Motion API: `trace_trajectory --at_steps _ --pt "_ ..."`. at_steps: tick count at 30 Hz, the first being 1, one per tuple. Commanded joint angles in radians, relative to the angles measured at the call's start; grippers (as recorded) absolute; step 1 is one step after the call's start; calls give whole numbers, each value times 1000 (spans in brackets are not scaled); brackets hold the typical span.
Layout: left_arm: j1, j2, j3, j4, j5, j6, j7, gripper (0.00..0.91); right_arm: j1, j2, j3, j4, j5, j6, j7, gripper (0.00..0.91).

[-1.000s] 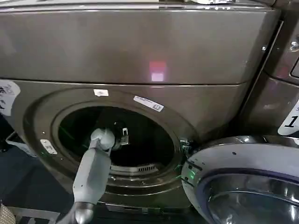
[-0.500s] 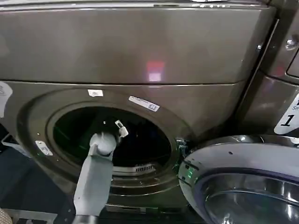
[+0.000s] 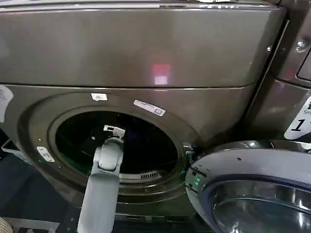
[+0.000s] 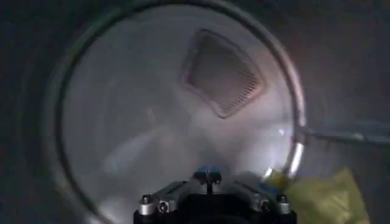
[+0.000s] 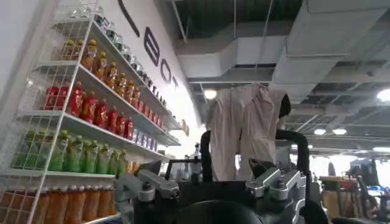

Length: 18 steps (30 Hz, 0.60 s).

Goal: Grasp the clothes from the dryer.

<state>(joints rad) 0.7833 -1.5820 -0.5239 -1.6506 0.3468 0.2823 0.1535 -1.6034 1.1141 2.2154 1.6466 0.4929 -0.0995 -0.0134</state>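
Left gripper (image 3: 112, 130) reaches inside the dryer (image 3: 146, 58).
The clothes (image 4: 326, 198) lie at the drum's 4 o'clock; its fingers are clenched.

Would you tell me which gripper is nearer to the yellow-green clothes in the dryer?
Left. The left gripper is inside the dryer drum, beside the clothes; the right gripper is outside, facing drink shelves.
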Motion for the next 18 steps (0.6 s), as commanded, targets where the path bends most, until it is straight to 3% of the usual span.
trace_trajectory --at_steps 1,12,18 --pt "27 -4 4 -59 -231 51 -204 0 -1 0 -3 2 0 8 0 907" --pt "4 -6 3 -56 -251 66 -209 0 6 2 10 21 11 -18 -10 907" --pt "6 -4 7 -56 -249 71 -200 0 15 -8 15 24 10 -36 18 907"
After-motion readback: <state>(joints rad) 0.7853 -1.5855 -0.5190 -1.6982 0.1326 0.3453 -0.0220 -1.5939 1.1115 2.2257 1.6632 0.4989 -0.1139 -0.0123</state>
